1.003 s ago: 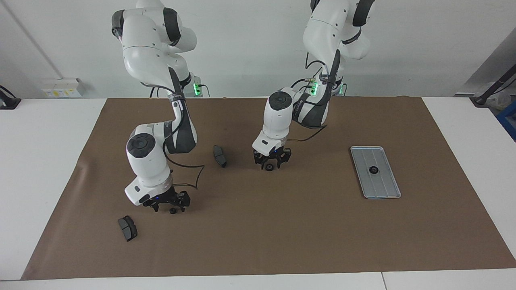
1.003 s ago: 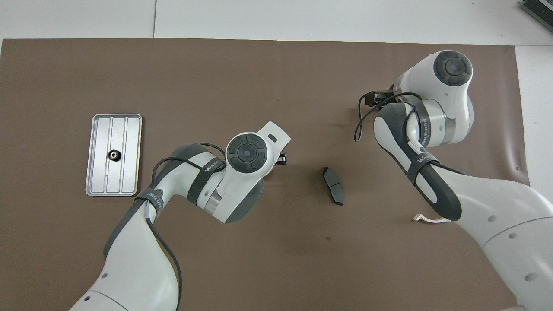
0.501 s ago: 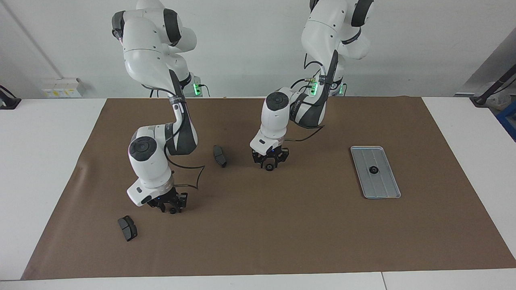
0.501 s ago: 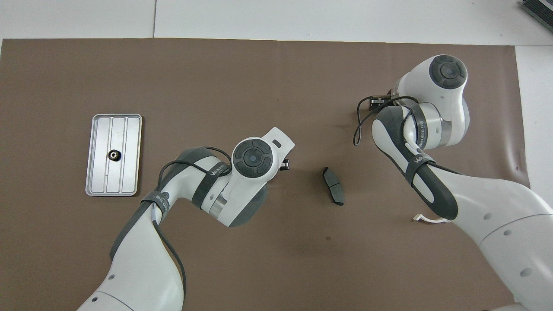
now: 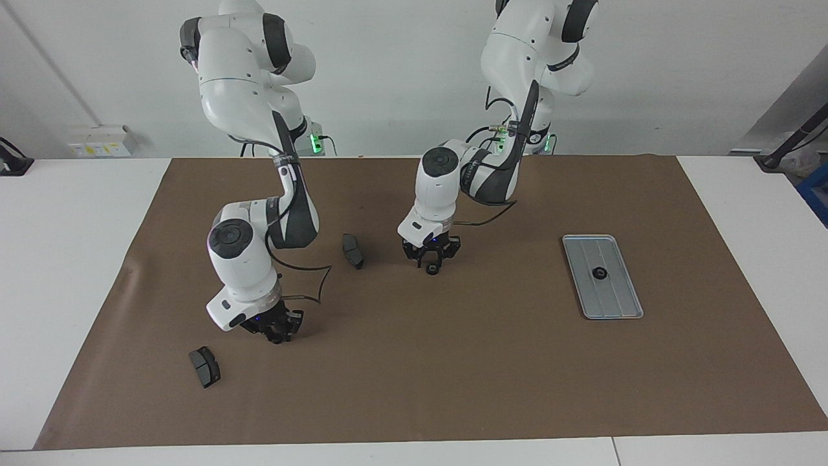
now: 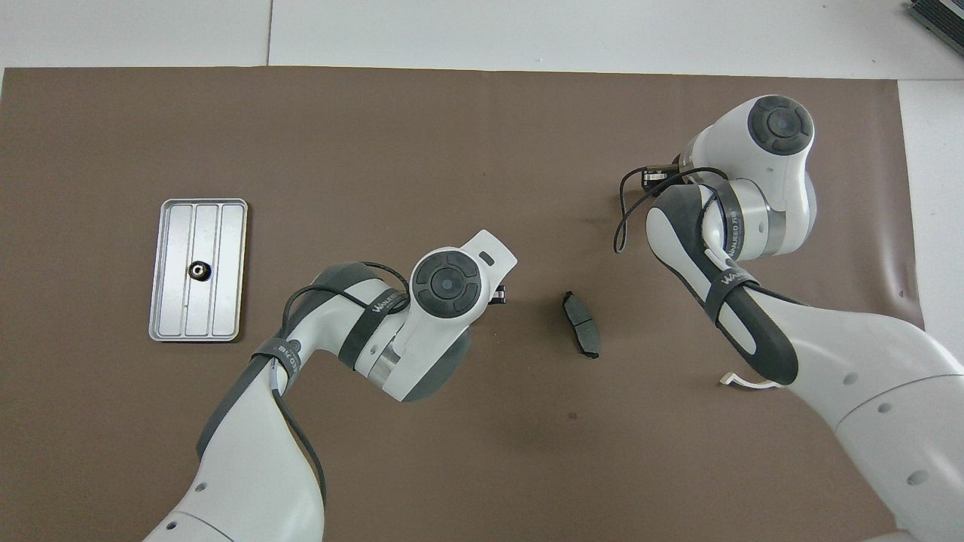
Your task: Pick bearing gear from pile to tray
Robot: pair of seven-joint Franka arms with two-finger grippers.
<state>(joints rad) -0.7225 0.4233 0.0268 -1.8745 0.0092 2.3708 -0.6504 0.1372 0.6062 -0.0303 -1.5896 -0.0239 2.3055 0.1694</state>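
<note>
Only readable text I can spot is on the dark straps wrapped around each robot arm: the left arm's strap (image 6: 374, 307) reads something like "WANJEED", and the right arm's strap (image 6: 735, 223) has the same word plus digits too small to make out.

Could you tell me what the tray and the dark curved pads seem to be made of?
The tray looks like brushed metal: silver-grey, faint sheen, pressed lengthwise grooves. The curved pads look matte dark grey, possibly rubber or a composite; the look leaves that open.

Bare mat (image 5: 504, 285) up to tray (image 5: 621, 304)
</note>
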